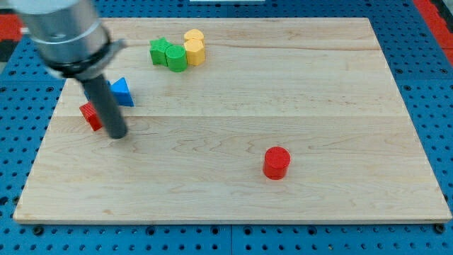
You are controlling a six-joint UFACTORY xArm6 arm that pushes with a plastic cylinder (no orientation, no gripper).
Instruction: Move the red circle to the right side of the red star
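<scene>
The red circle (277, 162), a short red cylinder, stands on the wooden board right of centre, toward the view's bottom. The red star (90, 115) lies near the board's left edge, partly hidden behind my rod. My tip (117, 134) rests on the board just right of and below the red star, close to it or touching it. The tip is far to the left of the red circle.
A blue triangle (122, 92) sits just above the red star, behind the rod. At the view's top, a green star (161, 51), a green cylinder (176, 57) and two yellow blocks (195, 47) cluster together. The wooden board (233, 191) lies on a blue pegboard.
</scene>
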